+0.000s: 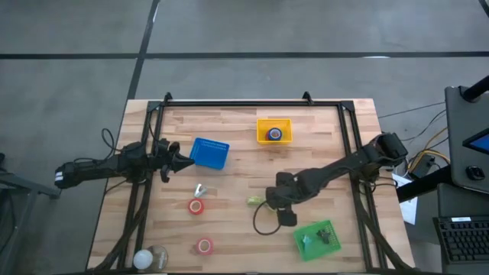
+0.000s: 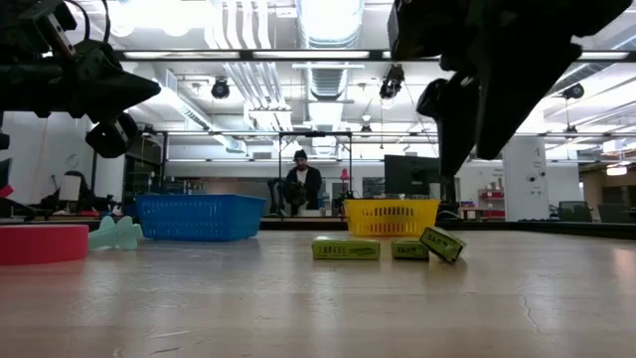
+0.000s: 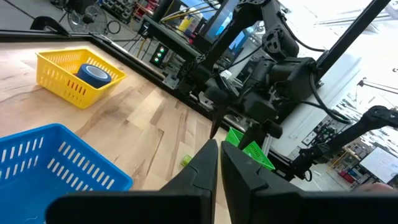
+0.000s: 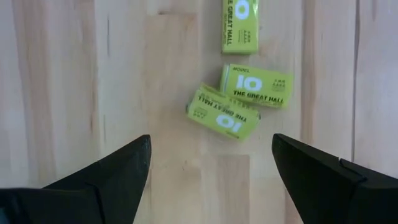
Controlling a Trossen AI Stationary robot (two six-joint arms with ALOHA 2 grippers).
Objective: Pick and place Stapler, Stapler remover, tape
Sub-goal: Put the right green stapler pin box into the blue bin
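**Operator:** High view status of the right gripper [image 1: 269, 201]?

**Technician:** It hangs over the middle of the table [image 1: 321, 145], just beside a cluster of small yellow-green boxes [image 1: 255, 201]. In the right wrist view its fingers [image 4: 118, 168] are spread wide with nothing between them; three boxes [image 4: 224, 116] lie directly ahead of the tips, two of them touching.

**Operator:** Left gripper?

**Technician:** The left gripper [image 1: 183, 161] sits at the near edge of the blue basket [image 1: 210, 153]. The left wrist view shows its fingers [image 3: 202, 165] pressed together and holding nothing.

**Operator:** Tape locations?

**Technician:** The blue roll [image 1: 275, 134] lies inside the yellow basket [image 1: 273, 131], beyond the right gripper. One red roll [image 1: 197, 206] lies on the table below the left gripper, with a small pale green item [image 1: 199, 189] between them. A second red roll [image 1: 204, 246] lies farther toward the table's front edge. The green basket [image 1: 317, 237] sits just past the right gripper on its front side.

**Operator:** Stapler?

**Technician:** Cannot be identified in these views.
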